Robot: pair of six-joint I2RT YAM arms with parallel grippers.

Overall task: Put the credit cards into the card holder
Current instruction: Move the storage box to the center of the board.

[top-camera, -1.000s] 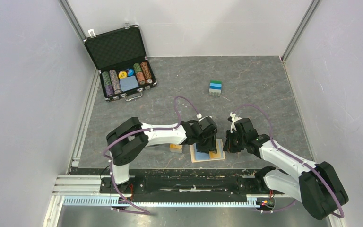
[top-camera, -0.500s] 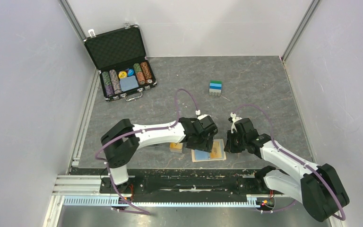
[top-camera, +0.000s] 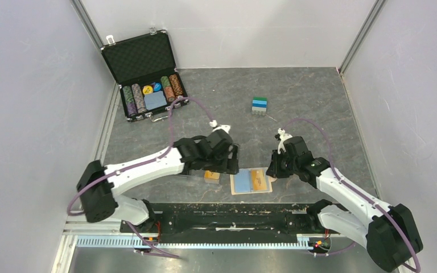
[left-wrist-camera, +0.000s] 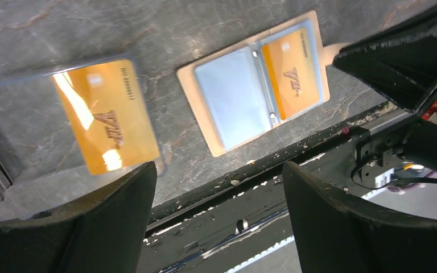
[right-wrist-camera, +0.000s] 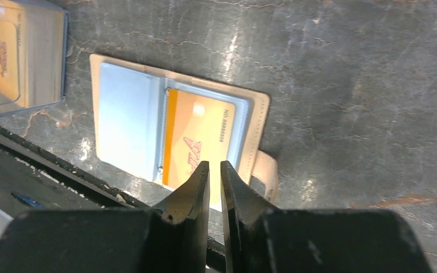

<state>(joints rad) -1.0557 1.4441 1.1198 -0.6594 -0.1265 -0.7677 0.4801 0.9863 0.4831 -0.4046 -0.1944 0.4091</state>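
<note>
Tan card holder (right-wrist-camera: 128, 119) lies open flat on desk (top-camera: 296, 102) near front edge, orange VIP card (right-wrist-camera: 202, 139) in one sleeve. Left end effector (left-wrist-camera: 217, 168) spread wide, empty; right end effector (right-wrist-camera: 214, 165) barely parted, empty.

Left wrist view: left fingers (left-wrist-camera: 97, 227) cut off by the bottom edge; clear box (left-wrist-camera: 105, 114) blurred on its left side. Top view: those fingers hidden under their wrist housing; box partly under that arm; card holder (top-camera: 251, 182) too small for slot detail; striped block (top-camera: 259, 106), far on the counter (top-camera: 318, 102), too small to identify. Right wrist view: box cut by the left edge; orange card (right-wrist-camera: 202, 136) corner behind right fingers (right-wrist-camera: 190, 193).
</note>
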